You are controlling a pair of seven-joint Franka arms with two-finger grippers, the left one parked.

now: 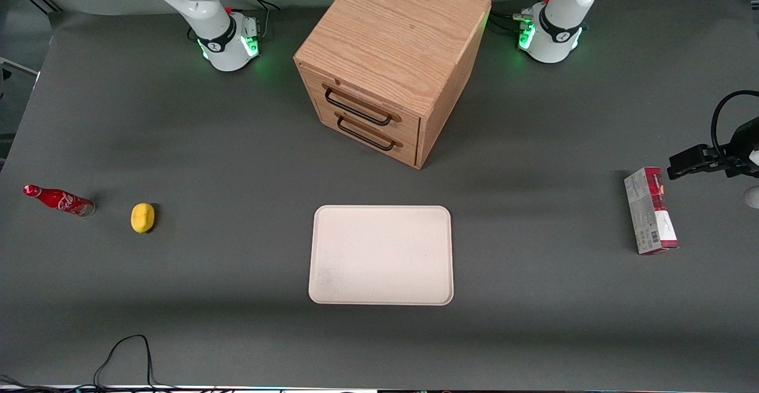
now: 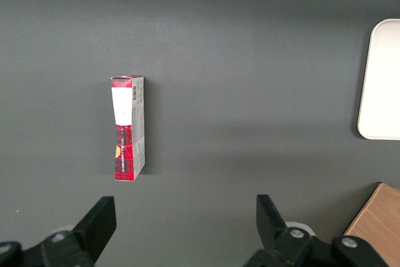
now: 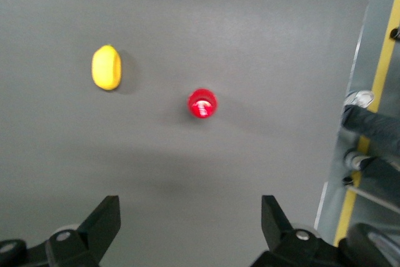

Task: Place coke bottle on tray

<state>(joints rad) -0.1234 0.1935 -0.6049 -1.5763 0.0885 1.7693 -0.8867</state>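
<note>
The coke bottle (image 1: 59,200), small and red with white script, stands on the grey table toward the working arm's end. The right wrist view looks down on its red cap (image 3: 202,103). My right gripper (image 3: 190,202) is open and empty, well above the table, with the bottle a short way ahead of its fingertips. The gripper does not show in the front view. The cream-white tray (image 1: 380,255) lies flat and bare in the middle of the table, nearer the front camera than the wooden cabinet. Its edge also shows in the left wrist view (image 2: 381,79).
A yellow lemon (image 1: 142,217) lies beside the bottle, toward the tray, and shows in the right wrist view (image 3: 107,67). A wooden two-drawer cabinet (image 1: 391,61) stands mid-table. A red-and-white carton (image 1: 650,210) lies toward the parked arm's end. The table's end edge (image 3: 365,92) runs close to the bottle.
</note>
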